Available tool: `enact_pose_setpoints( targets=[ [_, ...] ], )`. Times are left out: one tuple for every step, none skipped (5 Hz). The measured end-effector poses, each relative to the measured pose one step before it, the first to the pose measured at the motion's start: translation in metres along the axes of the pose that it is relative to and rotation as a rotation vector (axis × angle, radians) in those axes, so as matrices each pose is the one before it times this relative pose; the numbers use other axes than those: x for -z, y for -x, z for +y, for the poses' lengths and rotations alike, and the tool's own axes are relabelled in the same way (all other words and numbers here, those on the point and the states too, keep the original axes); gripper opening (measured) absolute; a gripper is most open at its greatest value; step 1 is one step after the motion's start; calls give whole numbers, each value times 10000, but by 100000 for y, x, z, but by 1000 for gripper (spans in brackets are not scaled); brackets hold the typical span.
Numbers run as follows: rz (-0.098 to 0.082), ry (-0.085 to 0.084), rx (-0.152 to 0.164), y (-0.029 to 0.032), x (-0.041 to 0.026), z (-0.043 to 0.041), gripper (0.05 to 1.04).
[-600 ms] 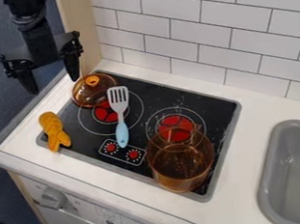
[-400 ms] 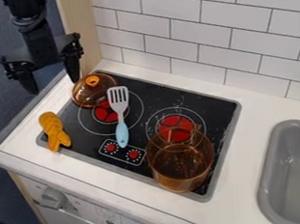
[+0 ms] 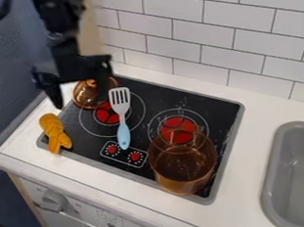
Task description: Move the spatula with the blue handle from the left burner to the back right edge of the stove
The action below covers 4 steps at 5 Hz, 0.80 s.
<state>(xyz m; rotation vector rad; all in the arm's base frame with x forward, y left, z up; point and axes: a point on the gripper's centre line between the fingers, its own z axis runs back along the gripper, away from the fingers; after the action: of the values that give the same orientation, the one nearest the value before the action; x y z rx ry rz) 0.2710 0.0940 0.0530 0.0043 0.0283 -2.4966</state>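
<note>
1. the black gripper [image 3: 78, 95] hangs at the far left, by the brown lid [image 3: 85, 96]. its fingers are apart, maybe to leave room for something to fit. they do not look clamped on anything.
2. the lid sits on the far left of the stove [image 3: 209, 101], knob up, so the knob looks easy to grab.
3. the spatula [image 3: 121, 118] lies flat, its blue handle pointing near, so it should not roll.
4. the big brown pot [image 3: 184, 168] stands near right, partly over a red ring; its flat bottom likely keeps it steady.
5. the yellow toy [image 3: 55, 133] lies at the left edge.
</note>
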Motion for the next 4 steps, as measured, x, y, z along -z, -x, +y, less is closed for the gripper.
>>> enact_pose_setpoints(
  targets=[
    [-503,-296,833,-1654,1312,2543,1000],
    [-493,-320,455,-506,1708,1102,1000],
    [-416,24,184,-100,2037,-28,1000],
    [-493,-61,242,-127,1687,175,1001]
  ],
)
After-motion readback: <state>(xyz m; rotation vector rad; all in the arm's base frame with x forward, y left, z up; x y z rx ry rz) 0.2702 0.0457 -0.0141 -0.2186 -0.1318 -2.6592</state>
